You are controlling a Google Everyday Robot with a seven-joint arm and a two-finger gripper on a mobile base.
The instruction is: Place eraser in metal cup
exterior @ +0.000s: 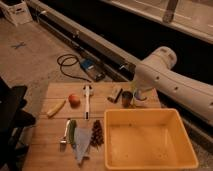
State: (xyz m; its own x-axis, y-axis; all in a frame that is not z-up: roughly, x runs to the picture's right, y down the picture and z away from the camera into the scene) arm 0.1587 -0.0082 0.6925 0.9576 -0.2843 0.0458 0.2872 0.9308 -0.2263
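Observation:
The eraser (pixel 115 94), a small pale block with a darker end, lies on the wooden table (pixel 50 145) near its back edge. The metal cup (pixel 127 98), dark and shiny, stands upright just right of it, beside a white container with blue (pixel 140 96). My white arm (pixel 170 82) reaches in from the right. My gripper (pixel 136 90) hangs at its end, well above the white container and the cup, to the right of the eraser. It is mostly hidden by the arm.
A large yellow tub (pixel 150 161) fills the table's front right. A long white-handled utensil (pixel 87 100), an orange fruit (pixel 74 100), a banana (pixel 56 107), a pine cone (pixel 96 132) and a grey cloth (pixel 82 142) lie to the left. A cable (pixel 67 65) lies on the floor behind.

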